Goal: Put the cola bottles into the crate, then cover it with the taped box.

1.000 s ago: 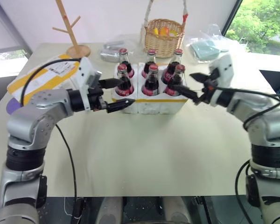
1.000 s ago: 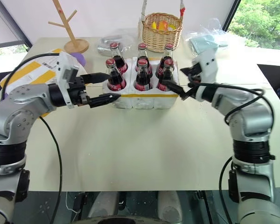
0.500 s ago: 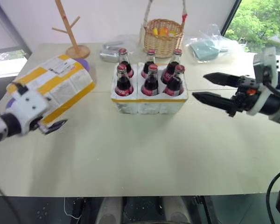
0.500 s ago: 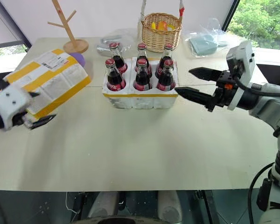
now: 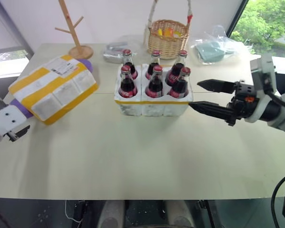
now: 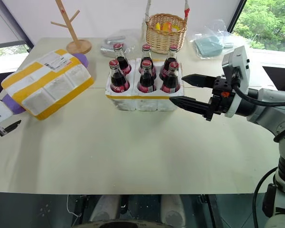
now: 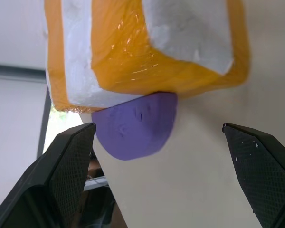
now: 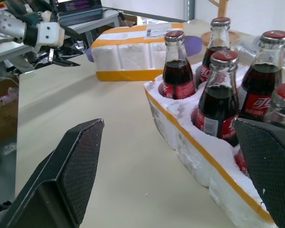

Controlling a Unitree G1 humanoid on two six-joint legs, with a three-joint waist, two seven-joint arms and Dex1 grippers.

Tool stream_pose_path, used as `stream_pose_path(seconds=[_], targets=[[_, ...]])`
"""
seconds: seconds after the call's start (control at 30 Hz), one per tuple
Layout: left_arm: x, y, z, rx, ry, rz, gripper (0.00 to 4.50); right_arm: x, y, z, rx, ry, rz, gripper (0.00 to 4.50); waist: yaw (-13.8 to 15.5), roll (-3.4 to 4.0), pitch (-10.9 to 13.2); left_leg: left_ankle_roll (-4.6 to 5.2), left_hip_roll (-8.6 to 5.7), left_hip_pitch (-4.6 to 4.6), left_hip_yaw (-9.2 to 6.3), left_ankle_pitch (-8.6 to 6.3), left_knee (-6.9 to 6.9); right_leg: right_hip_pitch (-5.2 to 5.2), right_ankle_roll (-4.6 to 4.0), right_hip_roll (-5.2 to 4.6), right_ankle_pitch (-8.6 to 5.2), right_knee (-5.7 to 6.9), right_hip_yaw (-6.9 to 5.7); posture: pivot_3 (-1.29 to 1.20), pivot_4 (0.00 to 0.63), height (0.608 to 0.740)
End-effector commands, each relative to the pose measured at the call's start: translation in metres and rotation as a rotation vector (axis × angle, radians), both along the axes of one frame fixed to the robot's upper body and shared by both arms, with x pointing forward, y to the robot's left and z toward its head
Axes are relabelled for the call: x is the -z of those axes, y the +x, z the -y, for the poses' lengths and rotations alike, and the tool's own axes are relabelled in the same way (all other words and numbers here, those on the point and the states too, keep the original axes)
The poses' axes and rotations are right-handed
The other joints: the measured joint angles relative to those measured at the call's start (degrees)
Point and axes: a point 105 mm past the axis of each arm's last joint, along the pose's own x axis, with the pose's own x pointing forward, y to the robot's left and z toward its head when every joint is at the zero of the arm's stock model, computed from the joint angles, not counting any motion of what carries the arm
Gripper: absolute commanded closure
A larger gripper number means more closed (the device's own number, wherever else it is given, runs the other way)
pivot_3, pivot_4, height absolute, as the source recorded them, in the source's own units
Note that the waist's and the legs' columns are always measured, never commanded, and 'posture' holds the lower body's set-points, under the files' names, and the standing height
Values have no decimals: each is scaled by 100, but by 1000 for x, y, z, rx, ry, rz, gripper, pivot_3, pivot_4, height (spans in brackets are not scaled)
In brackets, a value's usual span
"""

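All six cola bottles [image 5: 154,76] (red labels, script too small to read) sit in your crate [image 5: 153,102] mid-worktop [image 5: 142,156], taped box [image 5: 53,88] lies left with its shipping label up, and both your left pincer [image 6: 7,127] and right pincer [image 5: 199,96] are spread wide, holding nothing.

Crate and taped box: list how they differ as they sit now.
The crate is a low block holding six cola bottles upright in wells; the taped box is closed, nothing on it.
The crate has one thin yellow band near its top rim; the taped box has wide yellow bands and a white label.
The crate sits square at mid-table; the taped box lies angled at the left.
Both are white foam.
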Motion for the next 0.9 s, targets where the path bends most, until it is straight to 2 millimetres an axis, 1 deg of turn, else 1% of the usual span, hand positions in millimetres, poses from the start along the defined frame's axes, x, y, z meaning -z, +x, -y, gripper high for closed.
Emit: stream_pose_path(seconds=[0.03, 0.1, 0.2, 0.4, 0.57, 0.67, 0.77, 0.83, 0.9], targets=[[-3, 7, -18, -61, 54, 61, 0, -16, -8, 0, 6, -12, 73, 56, -2, -3, -1, 0, 0, 0, 0, 0, 0, -1, 6, 1, 4, 1, -1, 0, 150, 739], [1, 12, -24, -80, 57, 68, 0, -17, -8, 1, 19, -14, 80, 56, -2, -3, -1, 0, 1, 1, -1, 0, 0, -1, 12, 2, 7, 4, -1, 0, 150, 739], [5, 20, -27, -83, 66, 89, 0, -20, -9, 1, 28, -11, 86, 56, 11, -7, -3, 0, 1, 0, -1, 0, 2, -1, 13, 1, 7, 4, -1, 0, 150, 739], [16, 42, -30, -111, 88, 150, 0, -22, -10, 3, 53, -13, 98, 56, 31, -17, -9, 0, -1, 0, 0, 0, 6, 2, 18, 1, 10, 8, -1, 0, 150, 739], [25, 51, -29, -100, 121, 143, 0, -25, -10, 7, 74, -15, 107, 56, 10, -20, -10, 0, -1, 1, 0, 1, 7, 2, 27, 1, 15, 10, -1, 0, 150, 739], [27, 53, -29, -93, 118, 148, 819, -25, -10, 9, 83, -15, 109, 0, 13, -20, -10, 0, -1, 3, 0, 1, 6, 2, 27, 1, 15, 12, -1, 0, 150, 739], [28, 53, -30, -96, 118, 147, 2314, -24, -11, 9, 86, -16, 108, 0, 22, -21, -11, 0, -1, 3, 1, 1, 8, 2, 27, 1, 15, 13, 0, 0, 150, 739], [28, 52, -31, -99, 122, 146, 3189, -23, -11, 9, 88, -15, 106, 0, 31, -20, -13, 0, -1, 3, 1, 1, 9, 4, 27, 1, 15, 13, 0, 0, 150, 739], [27, 52, -31, -104, 126, 147, 3189, -22, -11, 10, 89, -15, 104, 0, 29, -13, -18, 0, -2, 4, 1, 1, 10, 5, 27, 0, 15, 13, 0, 0, 150, 739]])
